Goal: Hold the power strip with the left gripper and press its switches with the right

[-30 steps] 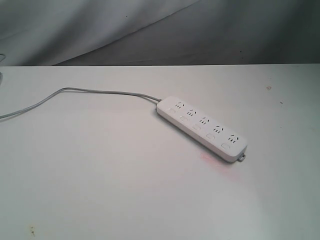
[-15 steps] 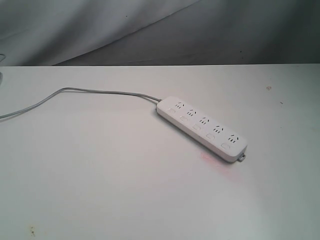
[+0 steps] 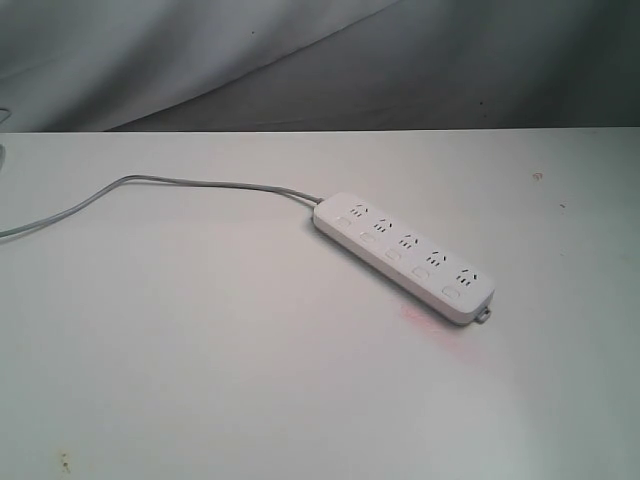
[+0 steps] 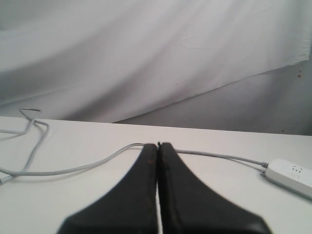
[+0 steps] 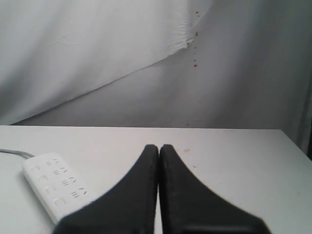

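Note:
The white power strip (image 3: 404,256) lies slantwise on the white table, its row of small switches (image 3: 393,256) along the near long edge and a mounting tab (image 3: 485,317) at its right end. Its grey cable (image 3: 160,186) runs off to the left. Neither arm shows in the exterior view. In the left wrist view my left gripper (image 4: 158,145) is shut and empty, with the cable (image 4: 87,167) behind it and the strip's end (image 4: 291,175) off to one side. My right gripper (image 5: 159,146) is shut with nothing in it, apart from the power strip (image 5: 53,187) beside it.
A grey-white cloth backdrop (image 3: 300,60) hangs behind the table's far edge. The cable forms a loose loop (image 4: 30,117) in the left wrist view. Small marks (image 3: 538,176) dot the table at the far right.

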Motion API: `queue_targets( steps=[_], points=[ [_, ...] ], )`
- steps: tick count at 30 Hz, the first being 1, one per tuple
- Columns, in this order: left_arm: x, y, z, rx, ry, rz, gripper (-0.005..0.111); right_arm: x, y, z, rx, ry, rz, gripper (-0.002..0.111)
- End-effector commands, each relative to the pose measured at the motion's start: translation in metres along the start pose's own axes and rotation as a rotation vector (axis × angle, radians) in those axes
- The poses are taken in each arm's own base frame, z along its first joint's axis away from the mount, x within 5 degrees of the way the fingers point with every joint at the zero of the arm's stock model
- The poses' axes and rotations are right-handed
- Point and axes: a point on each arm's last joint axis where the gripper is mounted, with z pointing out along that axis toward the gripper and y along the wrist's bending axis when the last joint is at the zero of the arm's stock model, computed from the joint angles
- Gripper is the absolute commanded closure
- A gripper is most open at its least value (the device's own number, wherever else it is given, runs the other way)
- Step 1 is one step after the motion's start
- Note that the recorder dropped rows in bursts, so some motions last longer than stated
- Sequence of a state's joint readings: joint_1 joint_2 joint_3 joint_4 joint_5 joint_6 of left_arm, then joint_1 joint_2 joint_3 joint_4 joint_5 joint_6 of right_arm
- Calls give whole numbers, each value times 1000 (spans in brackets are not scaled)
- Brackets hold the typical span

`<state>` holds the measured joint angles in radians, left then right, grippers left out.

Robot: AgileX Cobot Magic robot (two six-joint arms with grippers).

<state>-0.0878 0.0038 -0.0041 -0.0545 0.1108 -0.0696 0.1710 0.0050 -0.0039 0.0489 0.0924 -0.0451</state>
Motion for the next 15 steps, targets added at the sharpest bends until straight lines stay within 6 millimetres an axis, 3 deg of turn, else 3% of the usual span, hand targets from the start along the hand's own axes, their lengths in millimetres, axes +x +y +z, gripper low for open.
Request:
queue_targets(
  steps=[1,15],
  points=[
    [1,0,0,-3,-5,1,107,1,-2,0,43,-2,-17,108],
    [1,0,0,-3,-5,1,107,1,-1,0,14,-2,-17,108]
  ],
)
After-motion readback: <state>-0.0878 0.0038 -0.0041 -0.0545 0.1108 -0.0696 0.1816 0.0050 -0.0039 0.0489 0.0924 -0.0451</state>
